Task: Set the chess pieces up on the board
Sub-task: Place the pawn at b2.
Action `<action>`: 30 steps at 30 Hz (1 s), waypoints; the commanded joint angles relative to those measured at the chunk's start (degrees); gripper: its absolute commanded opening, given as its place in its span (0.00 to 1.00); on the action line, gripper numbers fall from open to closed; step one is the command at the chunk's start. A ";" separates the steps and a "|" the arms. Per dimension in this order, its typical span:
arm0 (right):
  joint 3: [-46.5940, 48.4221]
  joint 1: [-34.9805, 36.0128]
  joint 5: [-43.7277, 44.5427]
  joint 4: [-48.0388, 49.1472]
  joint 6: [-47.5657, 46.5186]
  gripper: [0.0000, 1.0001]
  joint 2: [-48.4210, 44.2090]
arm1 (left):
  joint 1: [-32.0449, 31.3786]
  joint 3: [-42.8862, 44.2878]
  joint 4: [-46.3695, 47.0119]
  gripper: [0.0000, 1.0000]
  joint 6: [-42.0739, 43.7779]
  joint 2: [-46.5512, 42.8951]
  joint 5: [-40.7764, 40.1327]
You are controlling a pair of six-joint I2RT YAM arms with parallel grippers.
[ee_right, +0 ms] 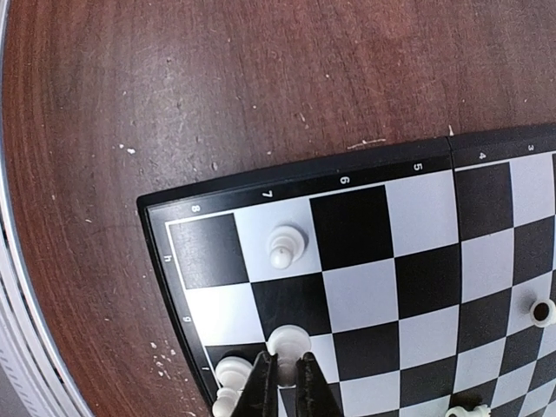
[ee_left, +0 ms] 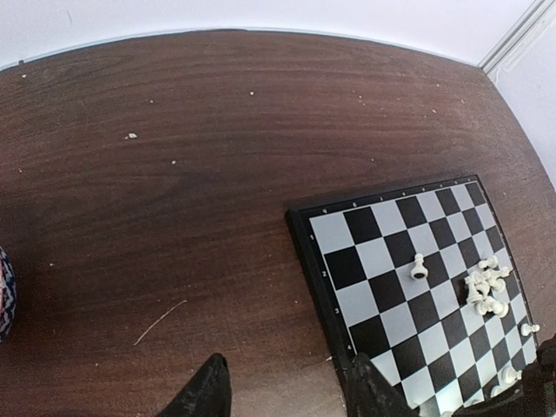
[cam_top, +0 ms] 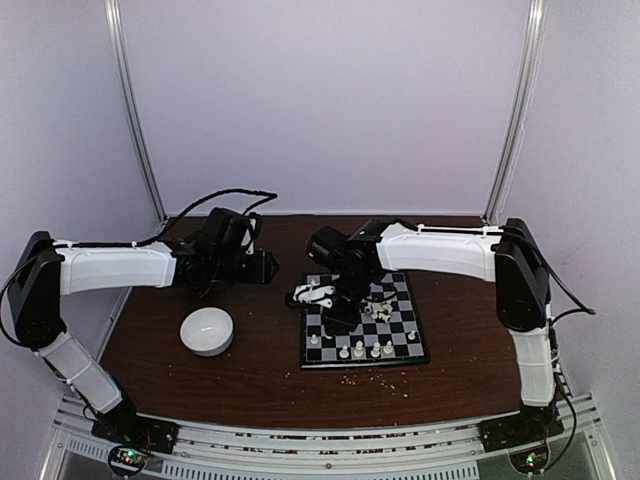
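The board (cam_top: 405,322) lies right of the table's middle. Several white chess pieces stand along its near row (cam_top: 360,349), and a small heap (cam_top: 380,308) lies near its centre. My right gripper (ee_right: 285,380) is shut on a white chess piece (ee_right: 287,339) over the squares near one corner, beside two more pieces (ee_right: 231,373). A lone pawn (ee_right: 285,246) stands two squares beyond. I cannot tell whether the held piece touches the board. My left gripper (ee_left: 291,395) is open and empty, over bare table at the board's edge (ee_left: 306,252). It sees a pawn lying on its side and the heap (ee_left: 486,291).
A round white bowl (cam_top: 207,331) sits on the table left of the board. Pale crumbs (cam_top: 375,376) are scattered along the table in front of the board. Both arms reach in over the far half of the table.
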 commanded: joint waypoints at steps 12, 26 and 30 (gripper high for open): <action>1.26 0.51 1.06 -0.19 -0.08 0.07 3.30 | 0.22 -0.21 1.56 0.46 0.01 -1.16 -1.19; 2.05 0.83 0.88 -0.26 0.10 0.09 4.41 | 0.22 0.30 1.34 0.46 0.53 -0.35 -0.95; 2.06 1.02 1.09 -0.10 0.30 0.11 4.32 | 0.22 0.25 1.44 0.46 0.62 -0.21 -0.97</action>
